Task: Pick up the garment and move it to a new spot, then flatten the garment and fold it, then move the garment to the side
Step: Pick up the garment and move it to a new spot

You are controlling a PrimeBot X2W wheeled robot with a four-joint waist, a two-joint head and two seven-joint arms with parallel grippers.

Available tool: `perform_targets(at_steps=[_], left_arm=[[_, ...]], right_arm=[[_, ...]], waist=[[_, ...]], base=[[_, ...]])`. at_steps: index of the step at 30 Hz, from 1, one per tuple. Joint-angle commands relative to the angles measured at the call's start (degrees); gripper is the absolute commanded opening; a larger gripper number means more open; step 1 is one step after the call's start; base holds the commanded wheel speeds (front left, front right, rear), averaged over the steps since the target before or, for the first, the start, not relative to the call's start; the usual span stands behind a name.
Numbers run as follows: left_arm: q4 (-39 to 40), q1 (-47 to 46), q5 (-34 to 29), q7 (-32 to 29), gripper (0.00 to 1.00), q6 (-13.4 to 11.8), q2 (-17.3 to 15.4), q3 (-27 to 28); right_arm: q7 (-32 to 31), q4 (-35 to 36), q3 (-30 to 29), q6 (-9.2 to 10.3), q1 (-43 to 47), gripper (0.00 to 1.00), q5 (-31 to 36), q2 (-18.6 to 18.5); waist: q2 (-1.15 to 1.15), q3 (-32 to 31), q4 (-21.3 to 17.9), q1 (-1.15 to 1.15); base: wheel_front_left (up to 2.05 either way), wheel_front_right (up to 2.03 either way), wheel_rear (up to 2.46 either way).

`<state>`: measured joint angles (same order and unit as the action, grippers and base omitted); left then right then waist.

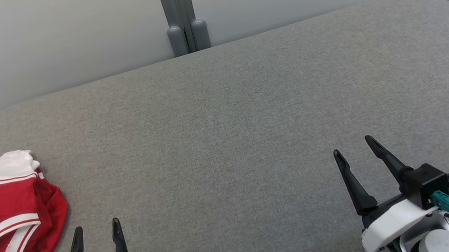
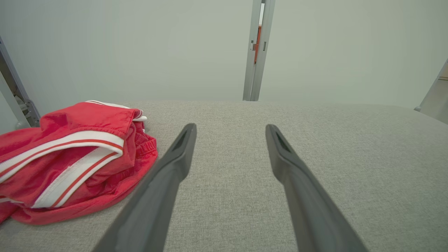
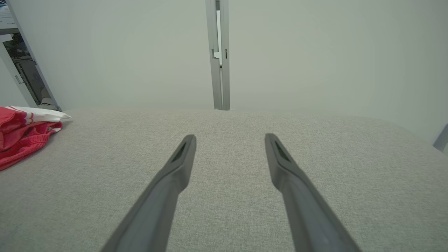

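Lying crumpled at the near left of the grey padded surface (image 1: 223,121), the red garment (image 1: 0,216) with white stripes and white trim is bunched in a heap that runs off the left edge of the head view. The left gripper (image 1: 97,224) hovers just beside it, to its right, fingers spread apart and holding nothing. The right gripper (image 1: 353,145) is well apart at the near right, fingers likewise parted and empty, over bare fabric. Beyond the far edge stands a pale wall (image 1: 51,36) with a grey upright post (image 1: 181,9) near its middle.
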<state>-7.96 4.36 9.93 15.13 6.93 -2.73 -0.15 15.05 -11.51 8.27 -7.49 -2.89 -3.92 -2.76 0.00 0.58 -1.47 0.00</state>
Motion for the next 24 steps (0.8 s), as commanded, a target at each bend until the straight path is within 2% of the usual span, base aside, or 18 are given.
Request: perform_targets(at_steps=[1,24], left_arm=[[-0.1,-0.2,0.0,0.0,1.00,0.1,-0.3,0.2],[0.1,0.8,1.1,0.0,1.00,0.0,-0.3,1.0]], right_arm=[[0.2,-0.1,-0.1,0.00,-0.1,1.00,-0.3,-0.2],[0.2,-0.6,0.7,0.00,0.0,1.00,-1.4,-0.2]], waist=[[0.00,-0.1,0.0,0.00],[0.00,-0.9,0.6,0.00]], base=[[0.00,0.00,0.00],[0.00,0.00,0.00]])
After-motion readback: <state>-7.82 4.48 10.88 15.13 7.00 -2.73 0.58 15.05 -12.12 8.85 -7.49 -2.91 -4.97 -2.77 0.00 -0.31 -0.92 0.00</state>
